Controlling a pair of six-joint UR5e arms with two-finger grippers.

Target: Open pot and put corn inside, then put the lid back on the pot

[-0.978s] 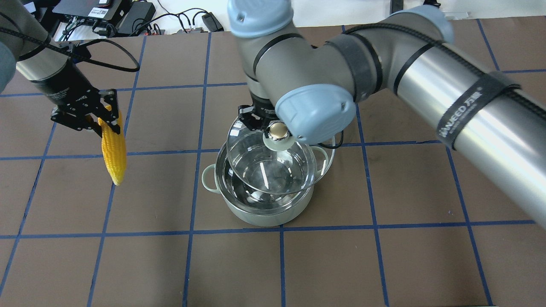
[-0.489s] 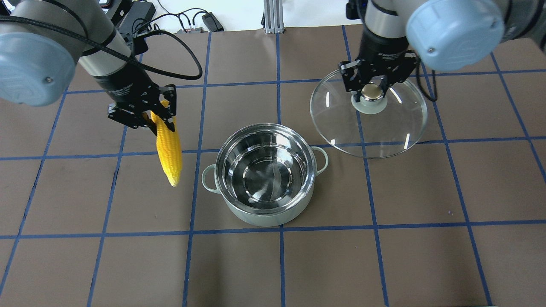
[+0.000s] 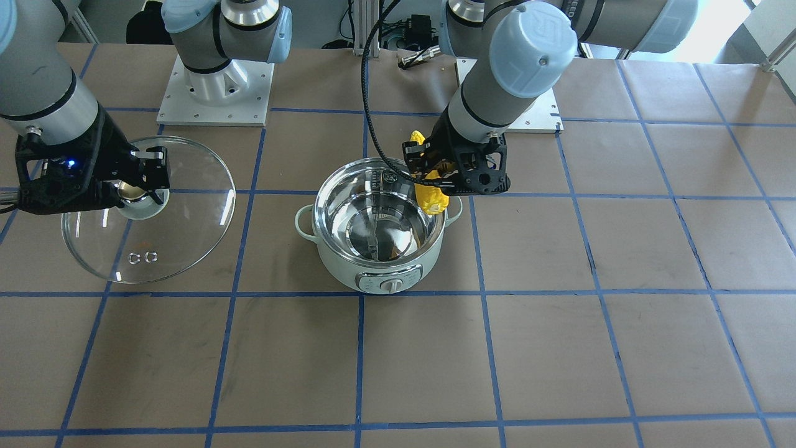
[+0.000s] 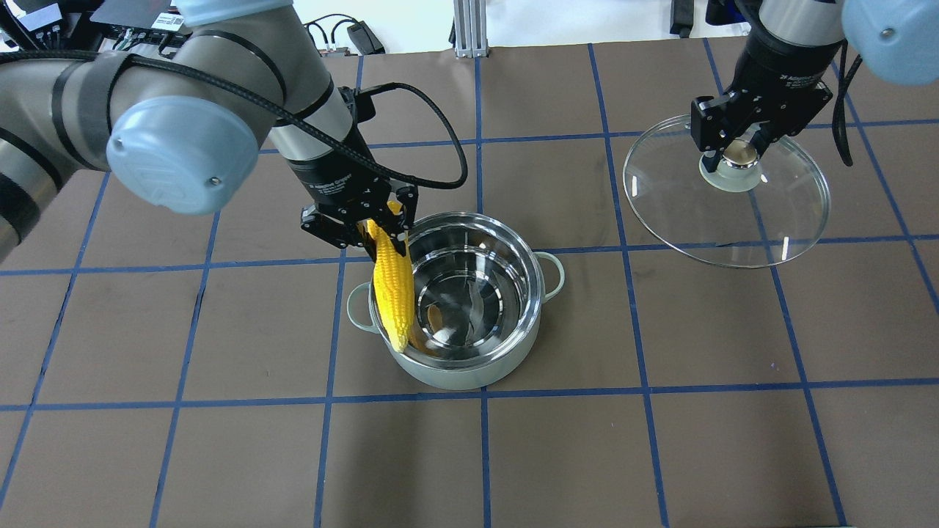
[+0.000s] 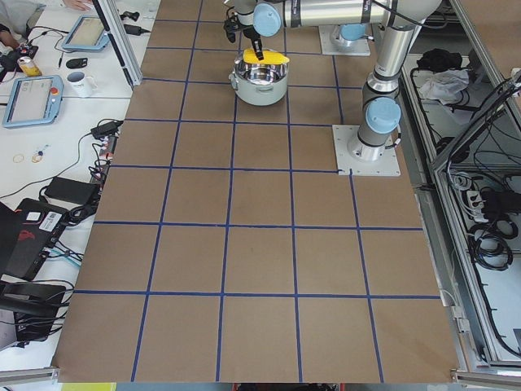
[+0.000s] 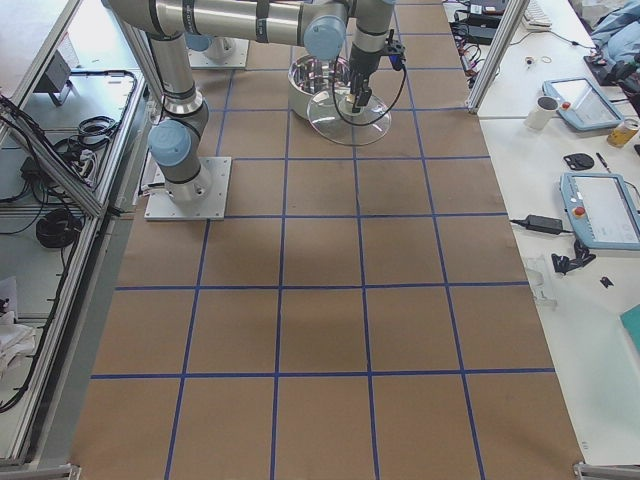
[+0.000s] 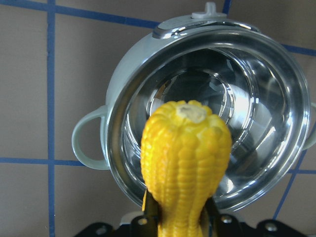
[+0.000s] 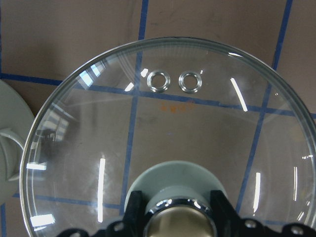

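Across the table, the front-facing view has the left gripper [image 3: 453,179] closed tight on the corn [image 3: 433,199] at the two-o'clock rim of the pot [image 3: 348,274]. Overhead, the corn hangs tip-down at the pot's nine o'clock. The right gripper [image 4: 736,143] pinches the lid [image 4: 733,231] by its knob [image 4: 738,154], well apart toward two o'clock. Left wrist view: corn aimed into the pot's steel interior. Loading seems underway; next, shift the corn inward, lower, release.

No lettering reads clearly. White print runs across the black wrist of the left arm [image 4: 339,183] and of the right arm [image 4: 794,73], too small to make out. The pot [image 3: 336,266] carries a sticker [image 3: 390,179] inside its rim and marks around its dial [image 3: 390,285], all illegible.
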